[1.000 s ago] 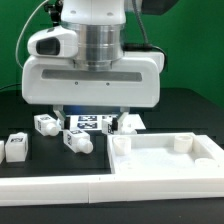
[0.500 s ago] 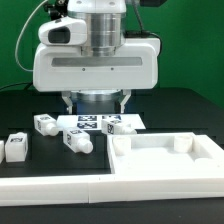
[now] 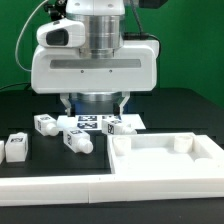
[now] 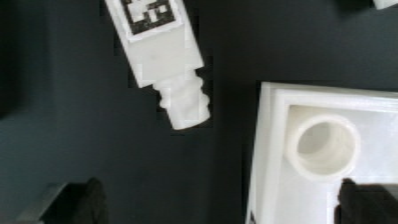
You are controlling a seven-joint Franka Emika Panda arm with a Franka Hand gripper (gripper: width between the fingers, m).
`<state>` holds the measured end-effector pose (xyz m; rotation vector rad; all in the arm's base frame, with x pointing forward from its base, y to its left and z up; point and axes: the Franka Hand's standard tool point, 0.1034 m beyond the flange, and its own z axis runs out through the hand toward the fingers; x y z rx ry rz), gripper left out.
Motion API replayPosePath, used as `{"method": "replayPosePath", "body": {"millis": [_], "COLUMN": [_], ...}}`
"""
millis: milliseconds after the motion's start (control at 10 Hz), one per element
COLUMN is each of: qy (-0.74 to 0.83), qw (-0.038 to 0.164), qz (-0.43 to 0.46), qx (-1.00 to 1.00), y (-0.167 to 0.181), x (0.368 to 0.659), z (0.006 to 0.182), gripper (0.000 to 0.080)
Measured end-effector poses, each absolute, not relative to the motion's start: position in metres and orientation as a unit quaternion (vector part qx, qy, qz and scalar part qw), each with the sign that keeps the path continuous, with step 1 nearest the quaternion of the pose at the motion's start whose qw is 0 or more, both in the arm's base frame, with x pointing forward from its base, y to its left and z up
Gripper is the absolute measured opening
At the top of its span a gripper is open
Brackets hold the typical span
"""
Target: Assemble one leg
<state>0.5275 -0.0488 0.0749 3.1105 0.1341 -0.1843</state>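
Claw point(image 3: 95, 104) risen since a second ago, jaws wide, empty, leg point(image 3: 78, 141) lying apart, beside tray point(image 3: 170, 172).

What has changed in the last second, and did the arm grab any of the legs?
The gripper moved sideways and rose slightly above the table, and is still moving slowly. Its fingers are apart and empty, so nothing was taken hold of or let go. The legs, the tray-like part and the marker board stayed where they were.
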Motion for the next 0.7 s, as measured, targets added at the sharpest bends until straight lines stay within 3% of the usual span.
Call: {"method": "replayPosePath", "body": {"millis": [400, 700], "qy": [0.075, 0.078], "qw": [0.011, 0.011], "qz": [-0.069, -0.068], "qx": [0.995, 0.995], "y": [-0.098, -0.093], "x": [0.508, 0.509], "z": [0.069, 0.069], "gripper": [0.0649, 0.0649]}}
